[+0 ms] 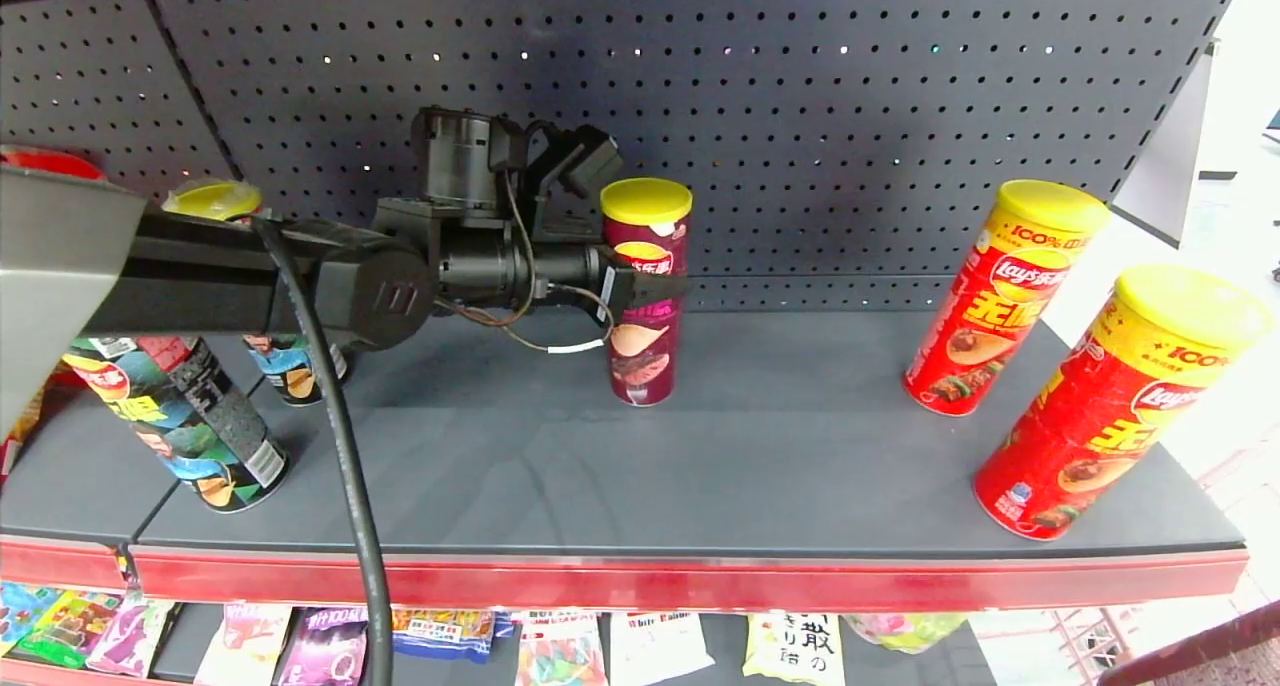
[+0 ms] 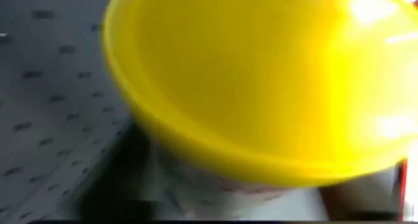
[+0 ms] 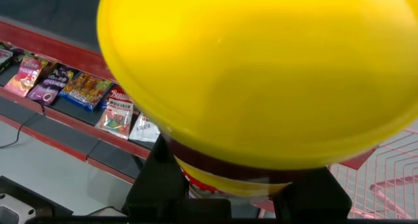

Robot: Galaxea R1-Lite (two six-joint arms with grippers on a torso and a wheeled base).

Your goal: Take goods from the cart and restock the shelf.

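**Left arm.** The left gripper (image 1: 645, 288) is closed around the purple can (image 1: 640, 356), with one finger lying flat across its front just below the logo. The can stands upright with its base on the shelf (image 1: 780, 466), close to the pegboard (image 1: 800, 116) behind it. Judgement: the grip sits at the upper middle of the body so the base can seat flat, and the can looks placed but not yet let go.

**Right arm.** The right gripper (image 3: 235, 198) grasps a second can (image 3: 228, 175) between black fingers (image 3: 157, 185) just under its lid. Judgement: this can is held ready as the next item.

**Surroundings.** Two red cans (image 1: 1000, 296) stand well to the right of the purple can, and patterned cans (image 1: 190, 426) stand to its left, partly behind the arm. This leaves an open stretch of shelf on either side of the purple can. Snack bags (image 1: 560, 646) lie on the tier below it.

**Limits of view.**
- The far finger is hidden behind the purple can, so how firmly it is gripped cannot be judged.
- In the left wrist view the lid (image 2: 261, 87) blocks the can's body and base.
- In the right wrist view the second can's print is covered by its own lid.
- Only a corner of wire mesh (image 3: 385, 178), likely the cart, shows past the second can, and its contents cannot be seen.
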